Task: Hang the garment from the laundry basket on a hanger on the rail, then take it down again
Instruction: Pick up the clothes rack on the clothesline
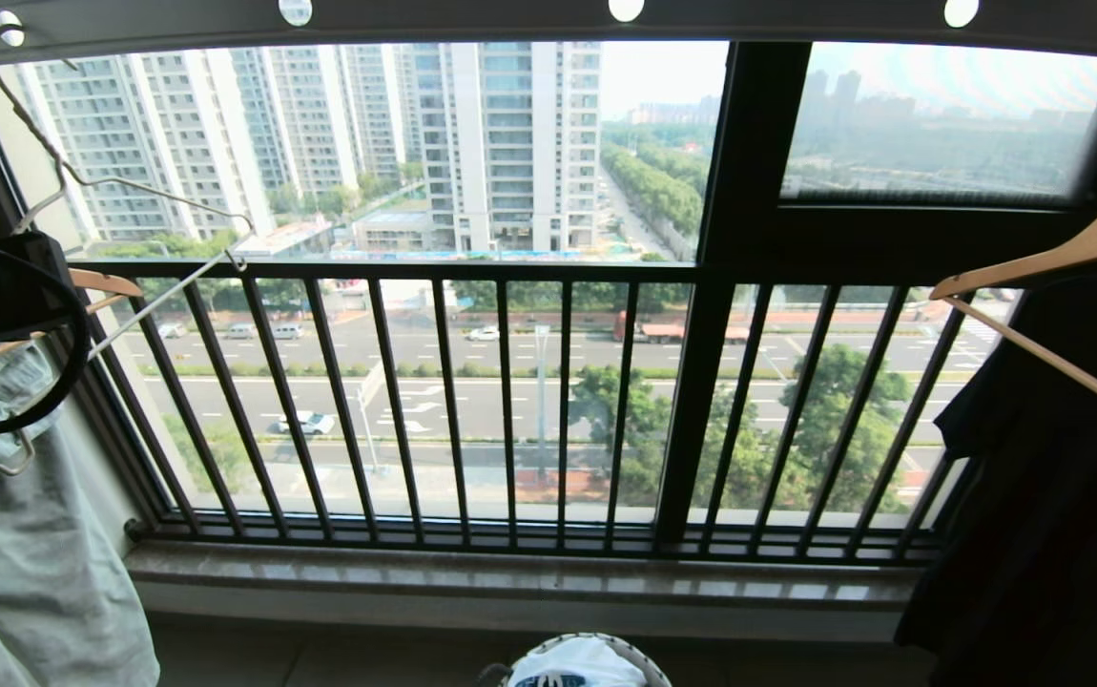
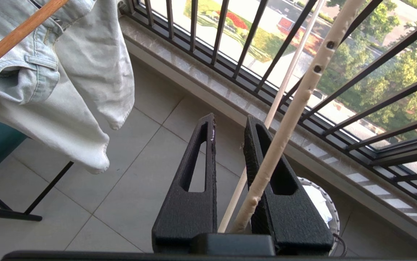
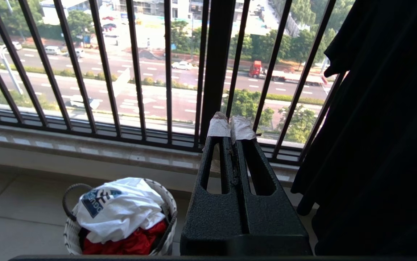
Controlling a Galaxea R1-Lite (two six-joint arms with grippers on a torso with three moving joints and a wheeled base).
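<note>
From my station I saw the left gripper [image 2: 229, 136] clamped on the hanger [image 2: 291, 112]: the cream wire ran up between its two black fingers [image 2: 190, 181] from near their base and leaned out past the tip of one of them, and a thinner pale rod of the same hanger passed just behind it. In the head view that hanger [image 1: 119, 181] stood tilted at the upper left, its long hook neck reaching up toward the rail [image 1: 548, 19], though I could not tell whether the hook sat in a hole. Pale jeans [image 2: 60, 83] hung on a wooden hanger [image 2: 16, 34] off to one side of the left fingers.

The right gripper [image 3: 232, 125] was parked with its fingers pressed together on nothing, tape-wrapped tips touching, pointed at the black window bars [image 3: 215, 65]. A black shirt [image 3: 386, 127] hung close beside it.

The T-shirt [image 3: 121, 208] lay bunched on top in the laundry basket [image 3: 71, 235] on the floor, below and to the side of the right fingers, well apart from them, blue print showing, with a red cloth [image 3: 128, 243] under it. The left wrist view showed the basket rim [image 2: 330, 206] just past its own fingers, partly hidden by them.
</note>
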